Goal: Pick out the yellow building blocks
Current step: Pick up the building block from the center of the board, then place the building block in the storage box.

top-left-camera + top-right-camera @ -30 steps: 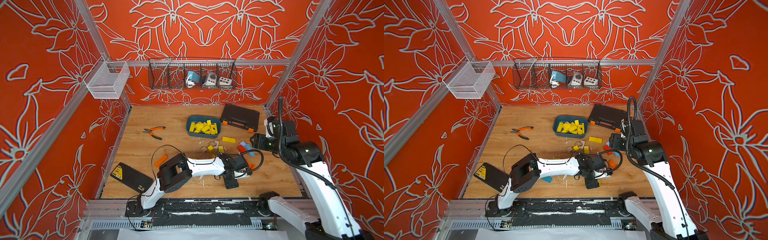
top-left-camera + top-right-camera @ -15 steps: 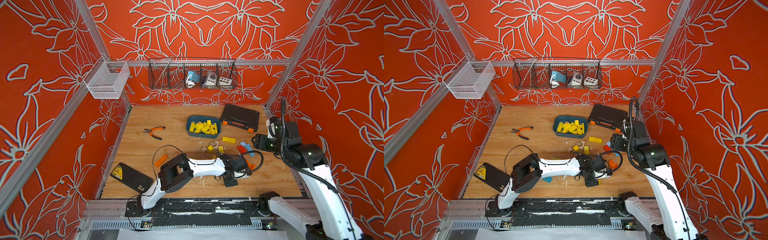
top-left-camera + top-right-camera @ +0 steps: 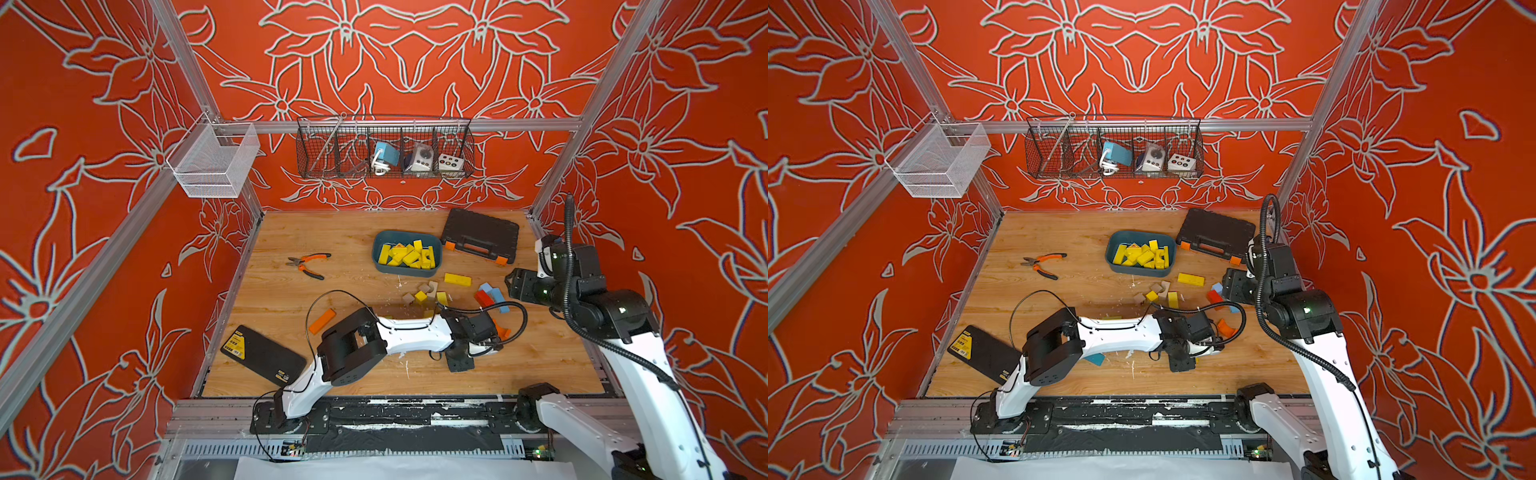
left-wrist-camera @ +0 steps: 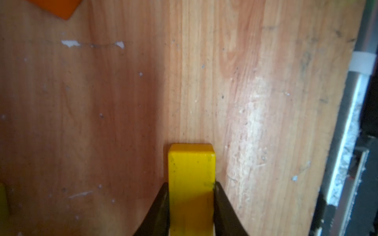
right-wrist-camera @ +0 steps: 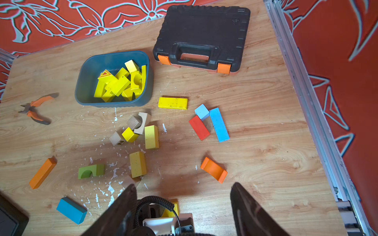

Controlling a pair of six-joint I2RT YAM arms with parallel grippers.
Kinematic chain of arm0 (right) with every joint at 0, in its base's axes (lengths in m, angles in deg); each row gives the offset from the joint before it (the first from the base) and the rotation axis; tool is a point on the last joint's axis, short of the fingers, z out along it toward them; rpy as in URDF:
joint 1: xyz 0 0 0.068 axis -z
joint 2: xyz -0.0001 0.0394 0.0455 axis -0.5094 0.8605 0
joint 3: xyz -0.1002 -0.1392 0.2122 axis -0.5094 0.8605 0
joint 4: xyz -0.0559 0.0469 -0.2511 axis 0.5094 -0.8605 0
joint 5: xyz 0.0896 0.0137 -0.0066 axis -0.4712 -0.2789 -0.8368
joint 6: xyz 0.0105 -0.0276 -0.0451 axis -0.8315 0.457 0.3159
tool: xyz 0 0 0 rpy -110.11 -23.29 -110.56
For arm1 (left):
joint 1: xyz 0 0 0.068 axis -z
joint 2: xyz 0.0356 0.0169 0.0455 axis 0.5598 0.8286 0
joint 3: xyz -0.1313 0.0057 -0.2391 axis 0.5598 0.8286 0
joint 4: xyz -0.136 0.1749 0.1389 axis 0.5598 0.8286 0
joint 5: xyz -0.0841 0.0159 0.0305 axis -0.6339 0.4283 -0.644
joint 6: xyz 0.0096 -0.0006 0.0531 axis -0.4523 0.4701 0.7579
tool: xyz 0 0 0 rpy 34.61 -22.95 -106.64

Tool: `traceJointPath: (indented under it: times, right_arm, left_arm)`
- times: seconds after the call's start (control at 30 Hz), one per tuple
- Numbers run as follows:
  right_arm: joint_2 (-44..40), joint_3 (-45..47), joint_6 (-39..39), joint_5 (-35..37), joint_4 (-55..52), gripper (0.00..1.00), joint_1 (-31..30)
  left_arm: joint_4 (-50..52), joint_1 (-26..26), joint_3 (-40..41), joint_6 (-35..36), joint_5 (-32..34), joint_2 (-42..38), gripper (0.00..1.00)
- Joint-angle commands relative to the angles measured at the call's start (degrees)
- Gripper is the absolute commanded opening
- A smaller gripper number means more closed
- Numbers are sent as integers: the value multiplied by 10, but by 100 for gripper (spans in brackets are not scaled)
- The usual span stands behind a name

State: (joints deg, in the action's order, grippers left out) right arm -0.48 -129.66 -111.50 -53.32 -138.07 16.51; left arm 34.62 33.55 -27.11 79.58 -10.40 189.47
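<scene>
While the left pincer (image 4: 191, 183) clamps a yellow block (image 4: 191, 163) near the table edge (image 4: 333, 114), the right pincer (image 5: 183, 185) gapes.

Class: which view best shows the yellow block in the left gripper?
Left wrist view: the yellow block is close up between the jaws. Right wrist shows only a corner behind a cable; both top views hide it.

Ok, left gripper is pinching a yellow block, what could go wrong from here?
One end of the yellow block sticks out past the left gripper, so it may tilt in the grip on lifting. The right gripper hangs open beyond the left gripper, to its right; a swing that way might hit it. On the way to the bin, the arm or its cable could sweep the loose yellow blocks.
</scene>
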Motion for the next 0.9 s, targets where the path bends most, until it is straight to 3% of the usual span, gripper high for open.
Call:
traceJointPath:
  times: [0.0,0.17,0.4,0.63,0.87]
  right_arm:
    - [-10,-13,-2,21,-20,75,5]
    - [-9,-14,-6,24,-14,75,6]
    - [5,7,-4,9,7,76,8]
    - [24,46,12,0,39,76,9]
    - [50,50,24,-12,59,76,9]
  left_arm:
    - [46,-3,-11,12,6,-33,22]
    - [86,-40,-52,14,-16,-75,23]
    - [143,-158,-164,24,-41,-81,23]
    - [160,-270,-268,38,-46,-39,23]
    - [140,-325,-319,50,-34,17,23]
